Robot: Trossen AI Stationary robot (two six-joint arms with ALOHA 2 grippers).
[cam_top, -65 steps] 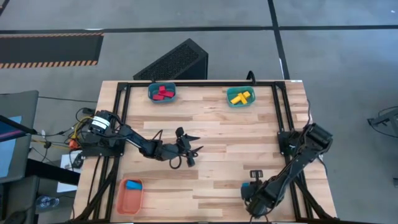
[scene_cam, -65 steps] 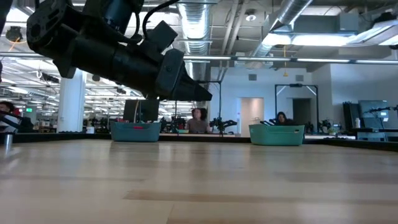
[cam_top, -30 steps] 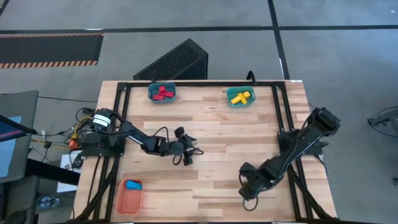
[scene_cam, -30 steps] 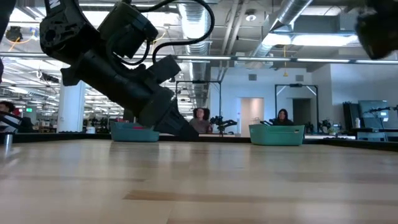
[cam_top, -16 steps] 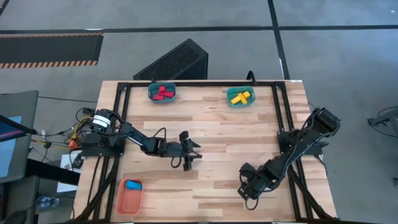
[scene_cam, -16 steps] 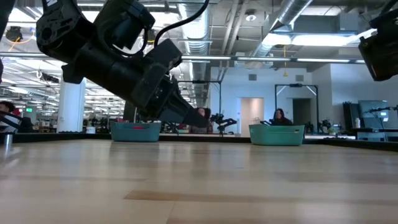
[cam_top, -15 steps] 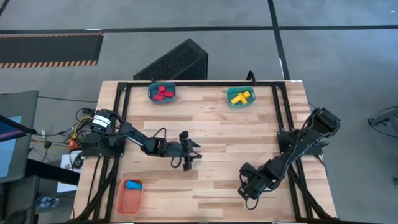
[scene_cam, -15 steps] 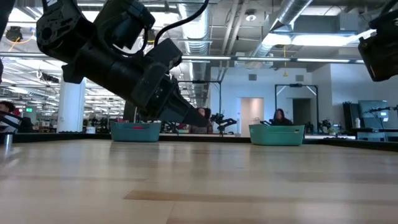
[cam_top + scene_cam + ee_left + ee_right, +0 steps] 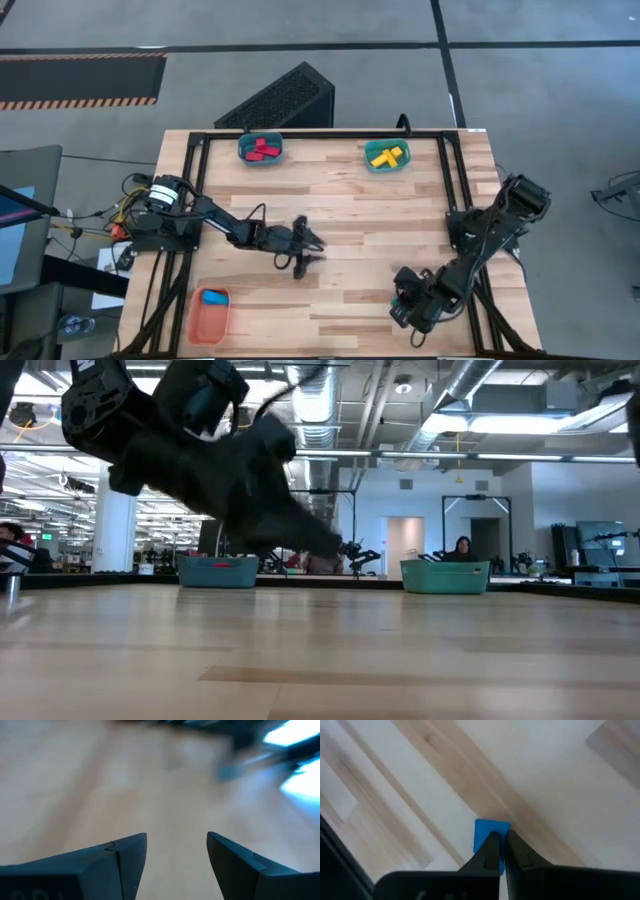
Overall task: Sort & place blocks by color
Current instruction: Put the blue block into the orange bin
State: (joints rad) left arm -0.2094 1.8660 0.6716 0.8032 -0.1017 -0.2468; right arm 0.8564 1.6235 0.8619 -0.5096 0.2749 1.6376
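Overhead and wrist views of a two-arm sorting cell. The tabletop (image 9: 350,215) is a butcher-block surface of pale, lengthwise wooden strips with darker grain streaks, framed by black rails.

Left tool (image 9: 310,245): near the middle of the tabletop, slightly toward the left edge. In the left wrist view its two dark, wedge-shaped fingers (image 9: 125,852) stand well apart over bare wood, with nothing between them.

Right tool (image 9: 402,310): near the front edge, toward the front right corner. In the right wrist view its narrow dark fingertips (image 9: 490,851) are drawn almost together, tips down over a flat, matte blue block (image 9: 487,834) with square corners. The tips overlap the block's near end; whether they pinch it or merely sit above it cannot be told.

Bins and contents: a teal bin (image 9: 244,156) with rounded corners near the back edge, left of centre, holds red blocks (image 9: 262,148), short bars lying crossed. A second teal bin (image 9: 371,165) near the back edge, right of centre, holds yellow blocks (image 9: 386,155), likewise crossed bars. A rectangular orange bin (image 9: 205,325) at the front left corner holds a second blue block (image 9: 213,296) at its far end.
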